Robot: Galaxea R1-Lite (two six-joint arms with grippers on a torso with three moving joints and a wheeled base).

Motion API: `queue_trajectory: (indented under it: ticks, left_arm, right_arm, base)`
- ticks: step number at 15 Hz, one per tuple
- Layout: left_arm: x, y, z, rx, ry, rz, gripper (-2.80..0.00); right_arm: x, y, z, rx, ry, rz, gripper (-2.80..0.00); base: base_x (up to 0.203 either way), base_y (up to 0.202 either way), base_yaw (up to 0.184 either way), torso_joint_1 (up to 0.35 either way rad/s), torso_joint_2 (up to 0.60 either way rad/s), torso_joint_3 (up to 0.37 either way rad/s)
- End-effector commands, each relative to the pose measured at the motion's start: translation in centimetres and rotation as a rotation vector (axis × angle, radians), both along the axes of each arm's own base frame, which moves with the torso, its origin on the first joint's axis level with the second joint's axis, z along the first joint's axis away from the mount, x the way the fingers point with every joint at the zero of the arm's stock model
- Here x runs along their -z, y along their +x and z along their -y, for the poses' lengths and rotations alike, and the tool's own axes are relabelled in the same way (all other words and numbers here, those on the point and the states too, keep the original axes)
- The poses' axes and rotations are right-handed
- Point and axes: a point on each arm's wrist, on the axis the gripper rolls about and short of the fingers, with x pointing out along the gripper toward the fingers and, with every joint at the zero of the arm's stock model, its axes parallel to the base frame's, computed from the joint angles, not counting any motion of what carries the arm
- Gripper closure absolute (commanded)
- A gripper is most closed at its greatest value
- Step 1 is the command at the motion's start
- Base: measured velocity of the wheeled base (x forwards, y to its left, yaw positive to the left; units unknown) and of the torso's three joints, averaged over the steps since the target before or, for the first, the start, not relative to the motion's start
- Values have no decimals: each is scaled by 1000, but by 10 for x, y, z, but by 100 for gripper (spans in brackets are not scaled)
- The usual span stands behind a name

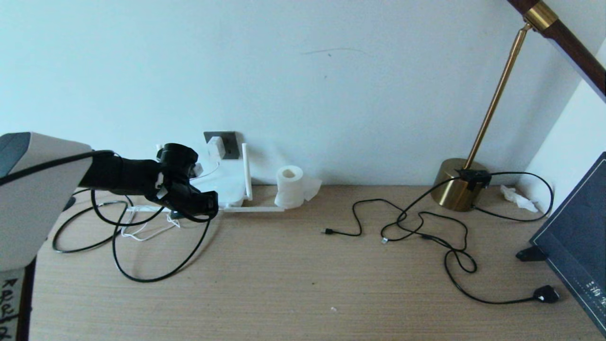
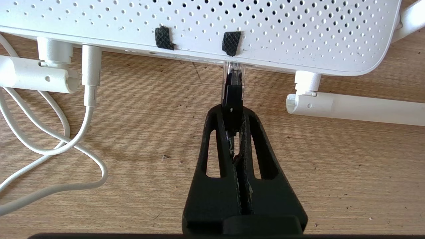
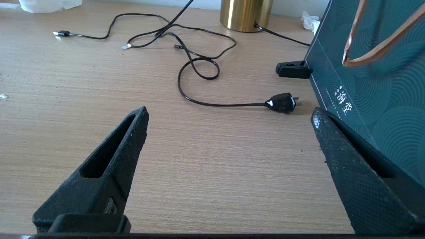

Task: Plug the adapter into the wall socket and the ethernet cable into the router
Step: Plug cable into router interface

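The left claw point(image 2: 233, 122) is clamped on the plug of the ethernet cable point(image 2: 232, 96), whose clear tip sits at a port on the front edge of the router point(image 2: 298, 30). Behind the router, the adapter point(image 1: 215, 148) sits in the wall socket point(image 1: 230, 142). The right claw point(image 3: 229, 132) hangs wide open over the bare worktop point(image 3: 215, 166), near the lamp plug point(image 3: 281, 102).

One router point(image 1: 226, 182) with what looks like four antennas, though only two point(image 1: 245, 170) show plainly. One adapter point(image 1: 216, 148) sits in one wall socket point(image 1: 230, 142). One paper roll point(image 1: 289, 186), one brass lamp point(image 1: 460, 184), one ethernet cable point(image 1: 156, 274), one thin USB cord point(image 1: 352, 229).
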Motion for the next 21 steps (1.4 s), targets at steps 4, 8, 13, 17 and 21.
queue_trajectory:
  ticks: [4,8,13,17,21]
  left_arm:
    - [0,2,1,1,-1,4,0]
    - [-1,2,1,1,-1,1,0]
    - [-3,1,1,1,-1,4,0]
    - [-7,-2,2,2,1,-10,0]
    - [-13,-5,1,4,5,-8,0]
  right_arm:
    - [0,0,0,-1,0,-1,-280]
    - [0,0,0,-1,0,-2,-280]
    - [0,0,0,-1,0,-2,-280]
    - [0,0,0,-1,0,-1,-280]
    - [0,0,0,-1,0,-1,-280]
  base:
    - [0,0,0,0,0,0]
    - [0,0,0,0,0,0]
    - [0,0,0,0,0,0]
    - [0,0,0,0,0,0]
    - [0,0,0,0,0,0]
